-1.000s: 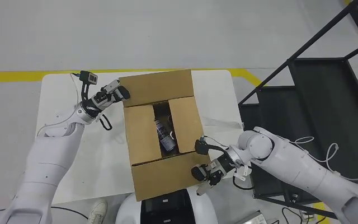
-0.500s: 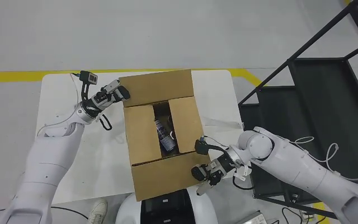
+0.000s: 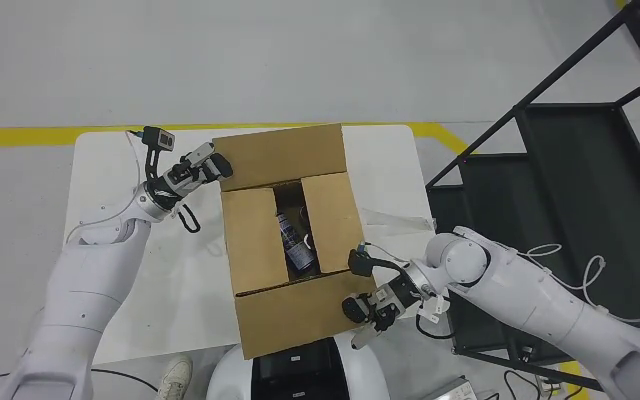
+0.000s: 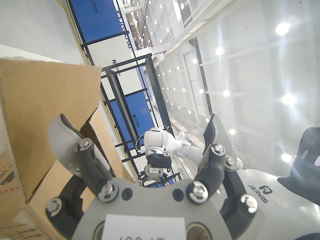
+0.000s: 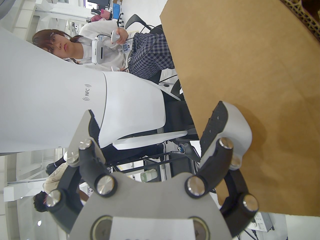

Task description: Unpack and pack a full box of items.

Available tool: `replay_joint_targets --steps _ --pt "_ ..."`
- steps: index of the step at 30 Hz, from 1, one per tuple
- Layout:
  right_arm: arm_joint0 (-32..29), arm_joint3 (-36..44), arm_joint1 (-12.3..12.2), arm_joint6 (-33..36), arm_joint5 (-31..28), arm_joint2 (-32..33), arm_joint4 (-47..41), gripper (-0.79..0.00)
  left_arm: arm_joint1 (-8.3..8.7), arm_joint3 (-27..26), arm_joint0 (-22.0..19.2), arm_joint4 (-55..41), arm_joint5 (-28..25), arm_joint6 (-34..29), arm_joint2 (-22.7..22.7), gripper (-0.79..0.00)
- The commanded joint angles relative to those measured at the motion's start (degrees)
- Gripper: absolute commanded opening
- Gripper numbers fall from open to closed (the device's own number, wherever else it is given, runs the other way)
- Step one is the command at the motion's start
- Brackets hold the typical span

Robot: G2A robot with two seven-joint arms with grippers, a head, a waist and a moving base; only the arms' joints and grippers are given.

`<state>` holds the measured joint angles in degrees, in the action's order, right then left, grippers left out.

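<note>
Since both grippers stand with their jaws spread and nothing between them, neither is carrying anything. The left gripper (image 3: 217, 165) sits beside the left end of the far flap (image 3: 283, 155), toward the table's (image 3: 130, 300) far edge. In its wrist view one finger (image 4: 61, 136) lies just beside that flap's cardboard edge, though I cannot tell whether it touches. The right gripper (image 3: 357, 310) is at the opposite corner, by the right end of the near flap (image 3: 295, 318), which overhangs the table's near edge. There one finger (image 5: 225, 123) lies against the flap's face or just off it.

Being posted at diagonal corners, the grippers look set to work the two outer flaps, either keeping them spread or starting to fold them.

Between them the box (image 3: 236, 295) fills the table's middle, nearly from far edge to near edge. Its two side flaps (image 3: 250, 240) are turned inward but do not meet, and the gap between them shows items (image 3: 297, 245) down inside. With those contents in place and the inner flaps partly lowered, I judge the box to be mid-way through opening or closing, not mid-way through unloading.
</note>
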<state>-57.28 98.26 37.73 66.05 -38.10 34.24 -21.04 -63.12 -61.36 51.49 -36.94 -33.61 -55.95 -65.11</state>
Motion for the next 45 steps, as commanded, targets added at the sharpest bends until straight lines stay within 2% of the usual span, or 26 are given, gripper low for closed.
replay_joint_targets --steps 1,7,14,21,30,45 --pt "-0.43 1.23 -0.04 -0.23 -0.36 0.12 1.19 0.0 0.0 0.0 0.0 0.0 0.0 0.0 0.0 0.0" --pt "-0.95 1.33 0.84 -0.1 2.52 -1.24 4.3 0.0 0.0 0.0 0.0 0.0 0.0 0.0 0.0 0.0" --pt "-0.2 -2.34 3.17 -3.64 0.13 -3.03 8.07 0.0 0.0 0.0 0.0 0.0 0.0 0.0 0.0 0.0" --pt "0.49 -3.99 5.13 -7.87 0.24 -4.33 17.11 0.0 0.0 0.0 0.0 0.0 0.0 0.0 0.0 0.0" --pt "1.16 -4.33 7.42 -12.38 6.52 -5.75 25.08 0.0 0.0 0.0 0.0 0.0 0.0 0.0 0.0 0.0" --pt "1.27 -3.13 9.96 -13.66 12.13 -7.36 32.94 0.0 0.0 0.0 0.0 0.0 0.0 0.0 0.0 0.0"
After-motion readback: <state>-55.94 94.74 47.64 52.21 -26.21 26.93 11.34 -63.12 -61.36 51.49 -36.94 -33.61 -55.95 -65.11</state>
